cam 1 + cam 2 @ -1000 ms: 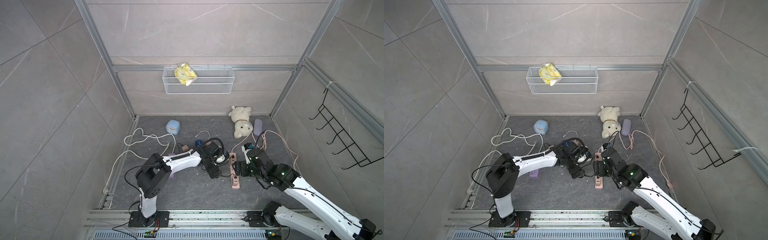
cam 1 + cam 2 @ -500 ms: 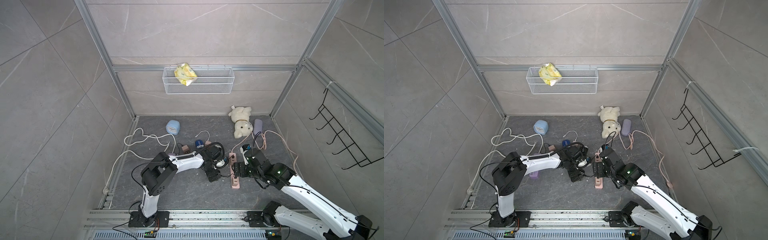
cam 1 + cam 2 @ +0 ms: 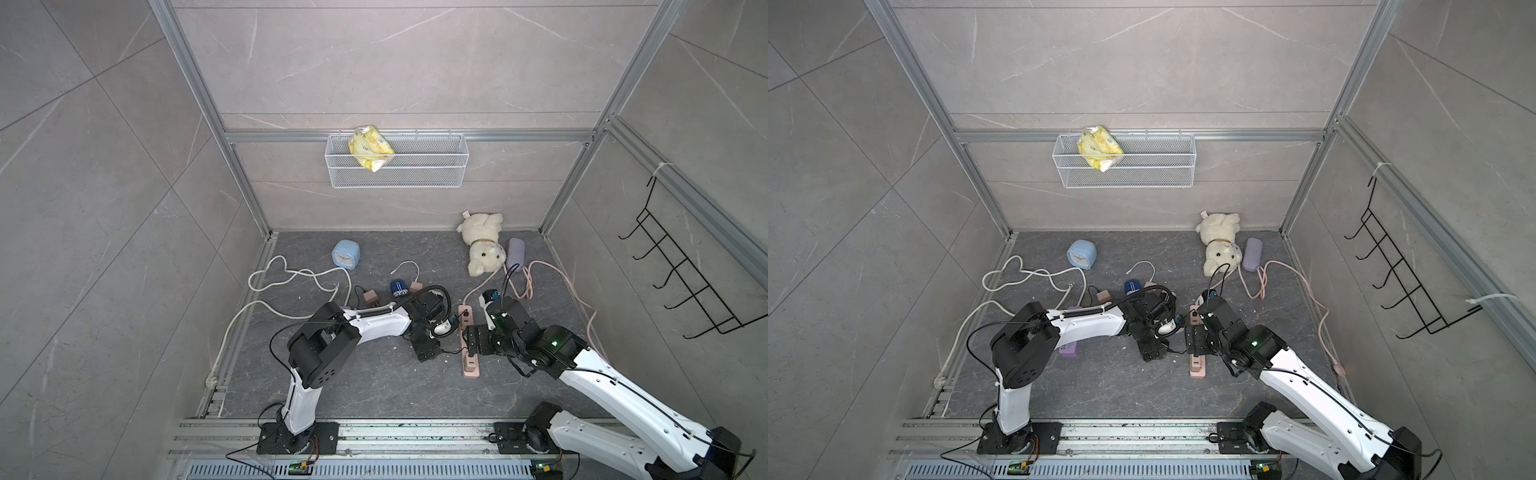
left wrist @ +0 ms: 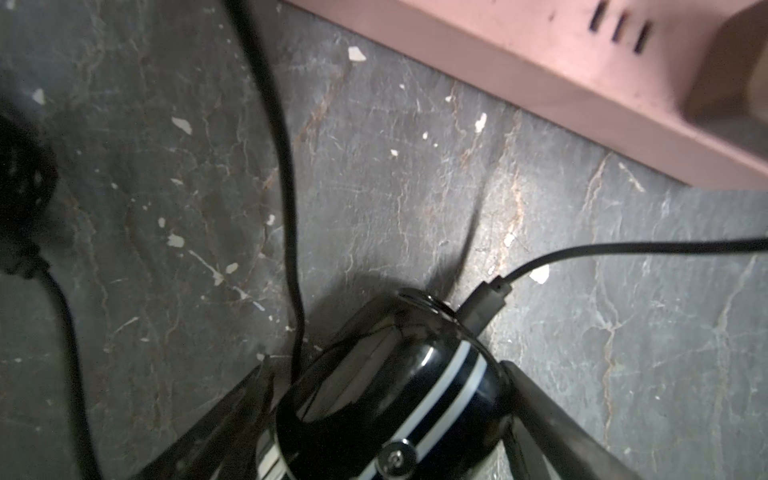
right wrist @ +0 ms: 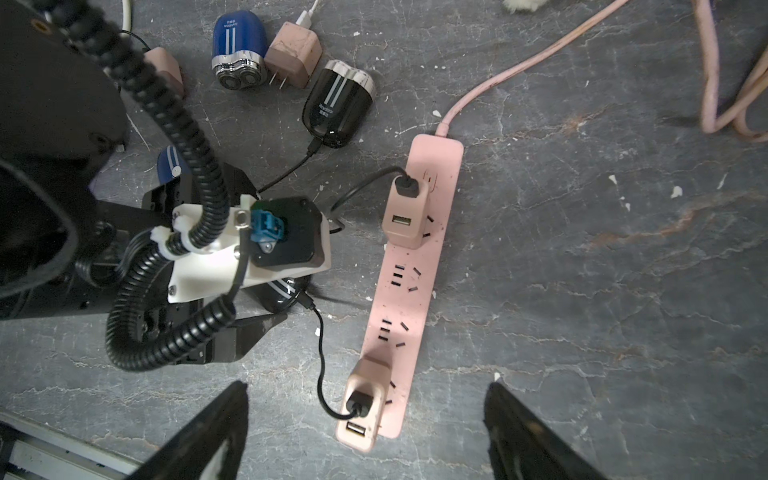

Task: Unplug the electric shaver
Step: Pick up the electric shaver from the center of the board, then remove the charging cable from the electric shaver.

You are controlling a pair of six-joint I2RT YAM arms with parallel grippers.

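Note:
The electric shaver (image 4: pixel 395 399), glossy black with white stripes, lies on the dark floor between the fingers of my left gripper (image 4: pixel 386 415). Both fingers are closing toward its sides. A black cable (image 5: pixel 320 353) runs from its plug (image 4: pixel 484 303) to a pink adapter (image 5: pixel 365 399) in the near end of the pink power strip (image 5: pixel 415 266). My right gripper (image 5: pixel 365 432) hangs open above that adapter, fingers wide on either side, touching nothing. In both top views the left gripper (image 3: pixel 428 345) (image 3: pixel 1152 347) and right gripper (image 3: pixel 471 338) (image 3: pixel 1194 340) flank the strip (image 3: pixel 469 365).
A second black shaver (image 5: pixel 338 104) is cabled to another adapter (image 5: pixel 405 216) on the strip. A blue shaver (image 5: pixel 239 50) and a loose pink adapter (image 5: pixel 293 54) lie beyond. Plush bear (image 3: pixel 482 243), blue clock (image 3: pixel 345 255), white cable (image 3: pixel 282 274) and pink cord (image 3: pixel 552 274) lie farther off.
My left gripper's fingers have narrowed around the shaver and the left elbow has swung right. The right gripper has sunk slightly over the strip.

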